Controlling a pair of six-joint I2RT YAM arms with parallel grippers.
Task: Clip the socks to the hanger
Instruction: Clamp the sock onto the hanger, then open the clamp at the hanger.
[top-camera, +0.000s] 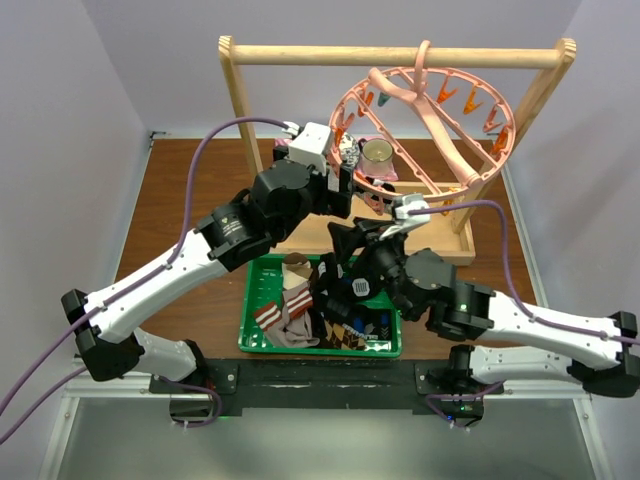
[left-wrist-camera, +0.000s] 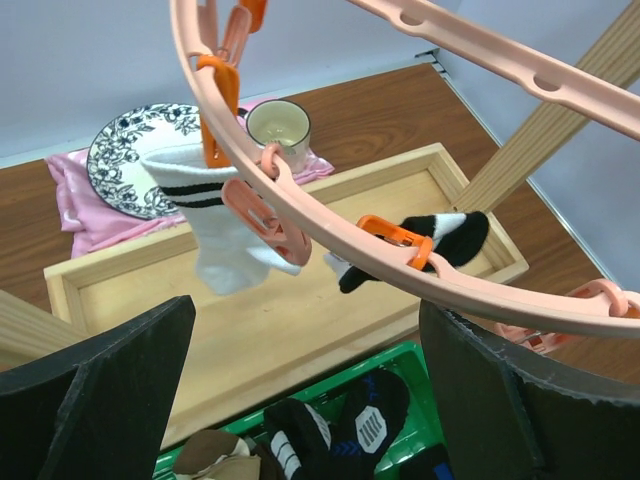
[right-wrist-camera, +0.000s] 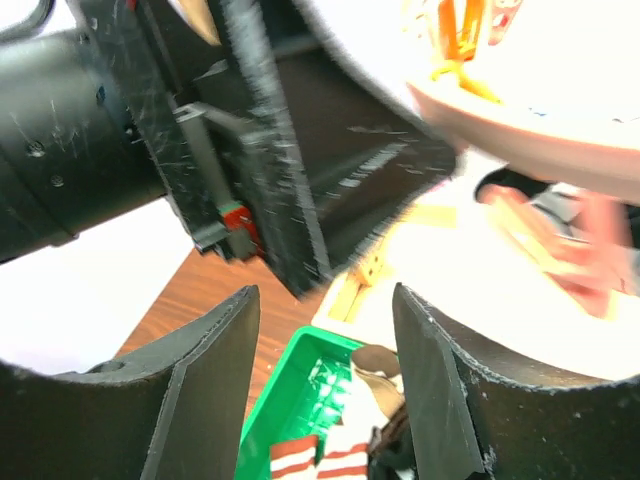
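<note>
The hanger (left-wrist-camera: 500, 290) is hanging on the wooden rack (top-camera: 400, 55). Its clips (left-wrist-camera: 395, 235) are already holding two socks, a white striped sock (left-wrist-camera: 225, 240) and a black-and-white sock (left-wrist-camera: 445, 238). More socks (top-camera: 300, 310) are lying in the green tray (top-camera: 250, 345), below the arms. The left gripper (left-wrist-camera: 305, 335) and the right gripper (right-wrist-camera: 325, 300) are both standing open and carrying nothing, so I judge that much work is remaining.

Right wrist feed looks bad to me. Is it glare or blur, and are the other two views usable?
Right wrist: blown-out glare at upper right, and the hanger rim is smeared; only the green tray reads fairly clearly. Left wrist: sharp and evenly lit, white sock and black sock crisp. Top external: clear, soft shadows, no glare.
</note>
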